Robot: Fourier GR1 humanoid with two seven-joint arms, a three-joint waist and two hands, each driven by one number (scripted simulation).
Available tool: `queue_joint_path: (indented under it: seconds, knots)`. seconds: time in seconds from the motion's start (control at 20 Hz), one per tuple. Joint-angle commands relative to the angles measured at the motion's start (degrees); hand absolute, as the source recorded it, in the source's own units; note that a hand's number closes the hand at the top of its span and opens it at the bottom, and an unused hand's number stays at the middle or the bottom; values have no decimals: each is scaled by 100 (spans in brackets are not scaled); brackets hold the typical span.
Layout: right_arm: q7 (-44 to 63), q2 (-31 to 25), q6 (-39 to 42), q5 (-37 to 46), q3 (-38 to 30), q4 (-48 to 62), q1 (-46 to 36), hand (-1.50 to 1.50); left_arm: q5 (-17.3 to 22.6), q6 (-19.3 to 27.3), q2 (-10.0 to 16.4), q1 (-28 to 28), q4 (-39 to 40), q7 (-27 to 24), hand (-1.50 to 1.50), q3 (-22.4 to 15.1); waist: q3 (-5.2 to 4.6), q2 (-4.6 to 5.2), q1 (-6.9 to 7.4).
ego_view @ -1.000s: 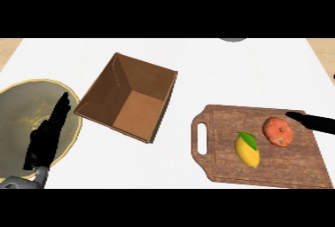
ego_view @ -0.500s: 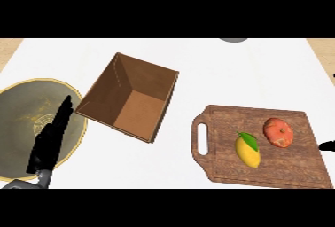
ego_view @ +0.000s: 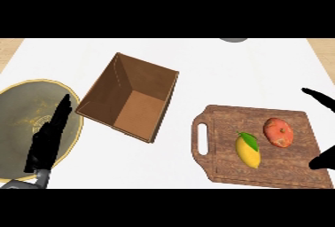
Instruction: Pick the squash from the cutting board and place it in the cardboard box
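The yellow lemon (ego_view: 248,151) with a green leaf lies on the wooden cutting board (ego_view: 226,119) at the right. Beside it on the board is the red-orange round squash (ego_view: 278,131). My right hand (ego_view: 319,100) shows only at the right edge, open: one finger reaches in above the board's far corner, and the thumb is lower down, over the board's right side. It touches neither the squash nor the lemon. The open cardboard box (ego_view: 131,104) stands tilted left of the board. My left hand (ego_view: 49,139) rests open at the left.
A large grey plate with a yellow rim (ego_view: 20,111) lies under my left hand. A grey round object (ego_view: 233,39) peeks in at the counter's far edge. White counter shows between the box and the board.
My right hand pulled back from above the red squash to the right edge, and now shows spread, finger above and thumb below. The left hand barely shifted.
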Motion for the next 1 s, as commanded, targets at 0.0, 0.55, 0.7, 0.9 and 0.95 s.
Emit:
queue_joint_path:
  seconds: [0.0,0.55,0.7,0.9,0.95]
  knots:
    - [630,496,-40,543,255,-150,-30,-150,107,-453,53,-113,255,-122,0,333,4,10,1]
    - [632,1357,609,1427,-256,620,-168,-150,-432,-581,-246,348,-379,162,0,629,8,7,21]
    - [1133,1427,743,1506,-477,-221,120,-150,-870,-354,-846,51,275,-43,0,468,5,4,-31]
    - [243,1762,743,2049,-550,845,-125,-150,-866,-595,-581,204,-685,679,0,669,10,7,23]
    - [763,1798,1041,1976,-675,214,-37,-150,-787,-871,-729,107,173,20,0,933,6,6,-10]
